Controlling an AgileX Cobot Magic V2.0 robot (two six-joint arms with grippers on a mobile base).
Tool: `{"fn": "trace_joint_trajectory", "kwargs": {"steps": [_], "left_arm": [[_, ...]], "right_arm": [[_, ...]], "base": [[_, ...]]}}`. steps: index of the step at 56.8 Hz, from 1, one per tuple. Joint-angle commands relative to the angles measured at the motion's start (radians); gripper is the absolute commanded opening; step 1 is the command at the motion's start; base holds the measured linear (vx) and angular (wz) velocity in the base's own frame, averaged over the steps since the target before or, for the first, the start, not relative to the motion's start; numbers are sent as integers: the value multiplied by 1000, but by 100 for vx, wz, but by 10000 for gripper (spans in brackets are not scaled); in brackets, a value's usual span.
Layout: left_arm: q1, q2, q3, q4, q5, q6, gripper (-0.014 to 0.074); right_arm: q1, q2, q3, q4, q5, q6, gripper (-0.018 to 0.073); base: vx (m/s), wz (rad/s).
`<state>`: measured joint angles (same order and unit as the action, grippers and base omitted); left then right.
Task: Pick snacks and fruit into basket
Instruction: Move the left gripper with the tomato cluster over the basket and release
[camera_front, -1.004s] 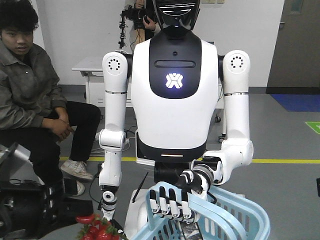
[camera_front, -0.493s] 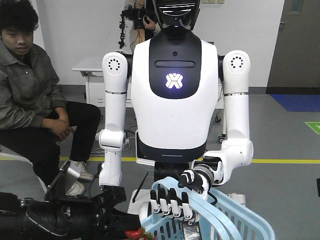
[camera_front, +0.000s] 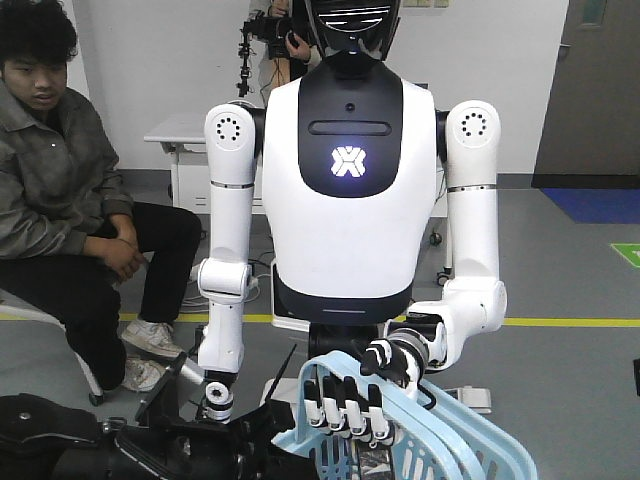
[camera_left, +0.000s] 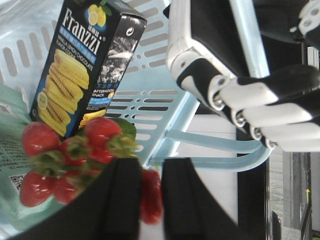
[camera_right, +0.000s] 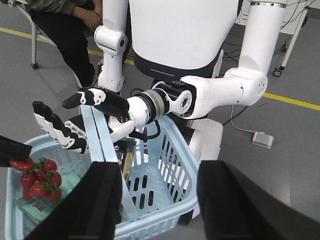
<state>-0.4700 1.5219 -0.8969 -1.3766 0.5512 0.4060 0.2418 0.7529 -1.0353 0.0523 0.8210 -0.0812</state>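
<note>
A bunch of strawberries is held over the basket, pinched in the left gripper jaws, above a teal pouch beside the Franzzi box. It should be lowered before release. The right gripper jaws stand apart, empty.

Dark box in the basket, left wrist view: brand "Franzzi" in white along the top. Under it small white lines, partly legible, seem to read "VANILLA LEMON CHOCOLATE", rest too small. On the blue band lower down: "AFTERNOON SNACK". A round recycling-type mark sits on the box's grey side panel. Teal pouch beside the box carries a QR code and fine print, unreadable. Front view: humanoid robot's chest shows a lit white X-shaped logo, no letters. Green floor sign at far right, cut off, unreadable.
</note>
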Motion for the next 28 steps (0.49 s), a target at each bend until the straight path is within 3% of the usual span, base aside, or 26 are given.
{"fn": "trace_joint_trajectory", "kwargs": {"steps": [1,10,19,23,28], "left_arm": [[-8,-34,-34,-51,18,6,484],[-1,-36,-34,-48,20,13,687],[65,-111,-34,5,31,103,704],[120,-187,-34,83,26,102,679],[185,-289,-34,248,5,95,638]], "right_arm": [[-7,-1,-28,-3,-73,-3,400],[-7,-1,-28,-3,-73,-3,400],[-7,-1,-28,-3,-73,-3,400],[-7,-1,-28,-3,-73,-3,400],[-7,-1,-28,-3,-73,-3,400]], "base": [[0,0],[0,0],[0,0],[0,0],[0,0]]}}
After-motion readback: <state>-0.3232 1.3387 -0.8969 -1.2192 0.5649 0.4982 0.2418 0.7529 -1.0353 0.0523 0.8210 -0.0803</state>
